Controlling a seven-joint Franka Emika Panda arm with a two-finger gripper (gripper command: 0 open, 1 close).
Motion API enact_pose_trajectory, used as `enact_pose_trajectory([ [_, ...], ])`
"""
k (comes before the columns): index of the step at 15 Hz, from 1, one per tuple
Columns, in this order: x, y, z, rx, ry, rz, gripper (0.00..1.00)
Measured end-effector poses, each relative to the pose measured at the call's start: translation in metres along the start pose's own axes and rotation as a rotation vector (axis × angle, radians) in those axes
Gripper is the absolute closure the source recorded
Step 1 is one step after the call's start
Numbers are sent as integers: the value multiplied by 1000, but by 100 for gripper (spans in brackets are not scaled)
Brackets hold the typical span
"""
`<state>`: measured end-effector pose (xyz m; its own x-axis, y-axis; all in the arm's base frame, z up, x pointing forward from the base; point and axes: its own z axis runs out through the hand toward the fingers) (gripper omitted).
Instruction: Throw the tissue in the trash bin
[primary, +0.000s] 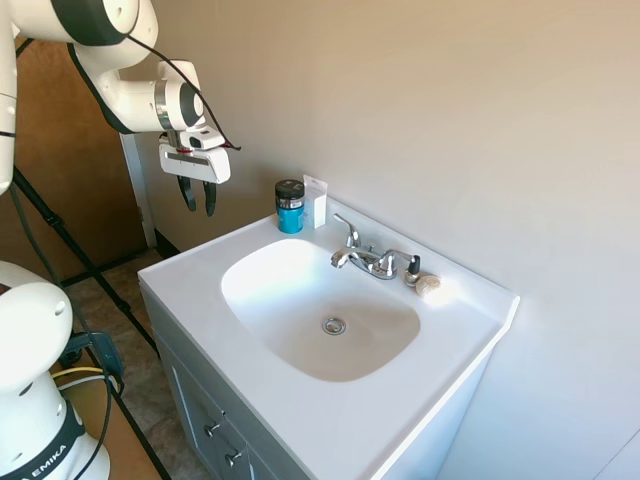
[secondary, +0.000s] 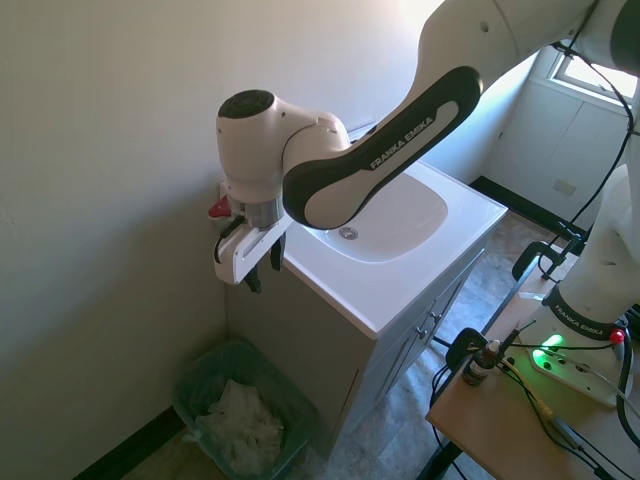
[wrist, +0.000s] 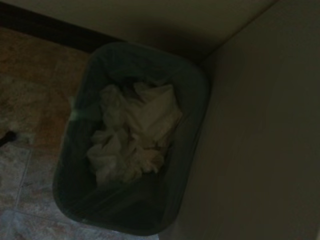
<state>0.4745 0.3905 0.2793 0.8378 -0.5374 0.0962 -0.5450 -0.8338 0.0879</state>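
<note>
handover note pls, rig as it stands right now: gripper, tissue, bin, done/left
Gripper: open, holding nothing, hanging in the air off the end of the sink counter, above the trash bin.
Tissue: crumpled white paper lies inside the bin, clear in the wrist view too.
Bin: on the floor beside the vanity, against the wall.
Done: the tissue looks dropped in; nothing white shows on the floor around the bin.
Left: probably only pulling the arm back. The beige lump by the faucet is not part of the job.
</note>
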Motion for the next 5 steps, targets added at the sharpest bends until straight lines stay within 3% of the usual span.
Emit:
enact_pose_trajectory([
  [5,18,54,-53,18,74,119,0],
])
